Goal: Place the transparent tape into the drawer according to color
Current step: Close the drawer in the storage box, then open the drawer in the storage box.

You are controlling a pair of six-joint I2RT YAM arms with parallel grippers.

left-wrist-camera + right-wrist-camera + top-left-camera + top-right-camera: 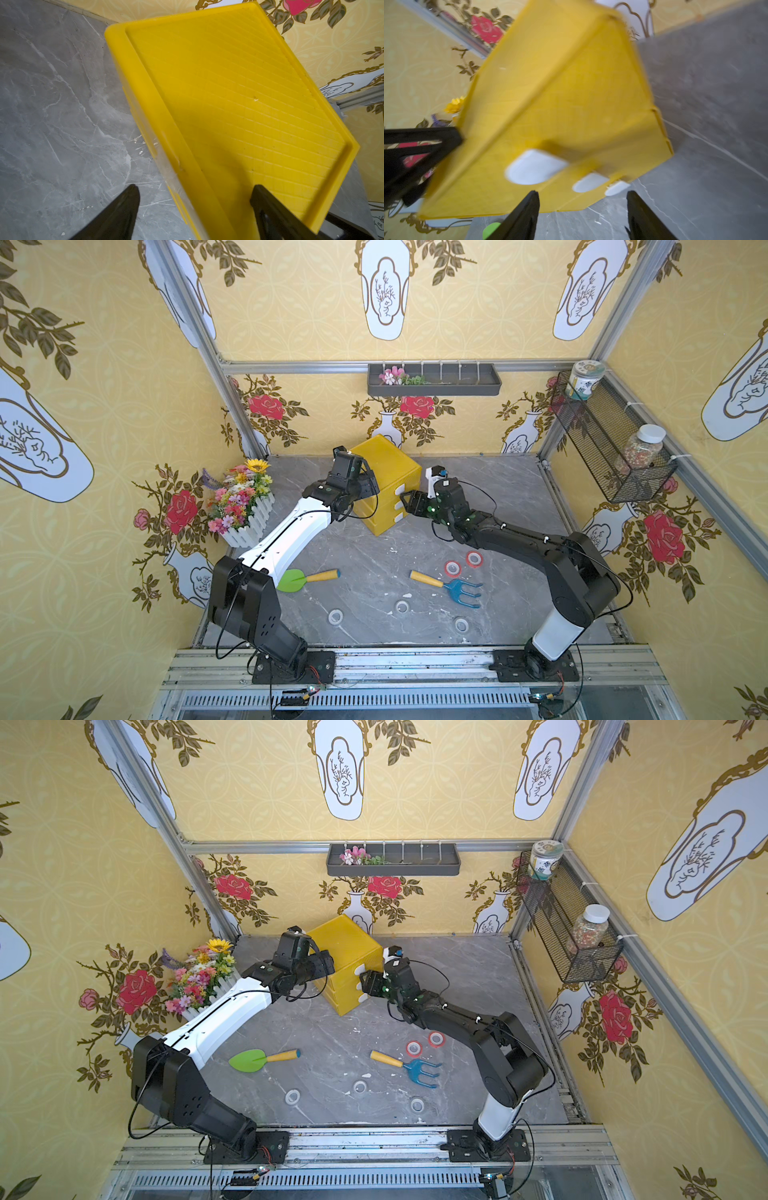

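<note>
The yellow drawer cabinet [384, 472] stands at the back middle with its three white-handled drawers [533, 170] shut. My left gripper [369, 485] is open, its jaws astride the cabinet's top left edge [166, 145]. My right gripper [582, 193] is open just in front of the handles, holding nothing. On the table lie two red transparent tape rolls [474, 559] [453, 568] and three clear-grey ones [336, 617] [402, 606] [461, 625], all far from both grippers. Both top views show them.
A blue rake with a yellow handle [453, 587] and a green shovel [303, 578] lie mid-table. A flower box [243, 502] stands at the left wall. A wall tray [434, 379] and a wire basket [611, 439] with jars hang above.
</note>
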